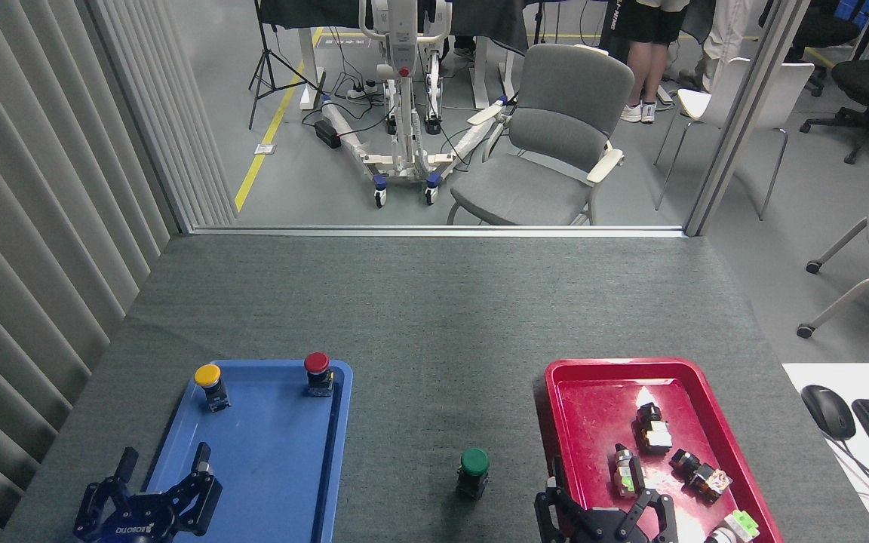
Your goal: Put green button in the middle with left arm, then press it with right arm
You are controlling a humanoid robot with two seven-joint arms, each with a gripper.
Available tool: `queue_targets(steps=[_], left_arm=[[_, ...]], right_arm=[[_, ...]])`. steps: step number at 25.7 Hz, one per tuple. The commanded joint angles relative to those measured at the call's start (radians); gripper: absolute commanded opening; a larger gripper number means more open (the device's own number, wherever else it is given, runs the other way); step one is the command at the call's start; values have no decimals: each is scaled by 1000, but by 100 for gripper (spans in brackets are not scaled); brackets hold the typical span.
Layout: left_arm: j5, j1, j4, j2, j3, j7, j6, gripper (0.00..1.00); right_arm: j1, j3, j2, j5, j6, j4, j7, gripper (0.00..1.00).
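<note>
Green mushroom-cap button (474,469) stands upright on the bare dark-grey felt table (434,317), between the blue plastic tray (268,452) and red plastic tray (593,400), just released by the right gripper. Left black ROBOTIQ gripper (163,471) over the blue tray's near-left corner, fingers spread, empty. Right black gripper (604,498) over the red tray's near-left edge, fingers spread, empty.

Both arms are cut off by the bottom edge — only the left gripper (161,483) at 7 o'clock and the right gripper (606,501) at 5 o'clock show. A pale-green switch (736,526) at 5 o'clock is clipped too; the red tray (589,400) runs off the bottom.
</note>
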Motion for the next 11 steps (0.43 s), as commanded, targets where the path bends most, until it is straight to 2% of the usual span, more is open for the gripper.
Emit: queue_targets(steps=[1,11], left_arm=[[0,0,1,-2,0,0,-1,100],[-2,-14,-5,4,-1,-60,-64,100]], right_arm=[[11,-15,-1,-1,-16,-11,-1,100],[22,-18,-3,-9,-26,-19,-9,100]])
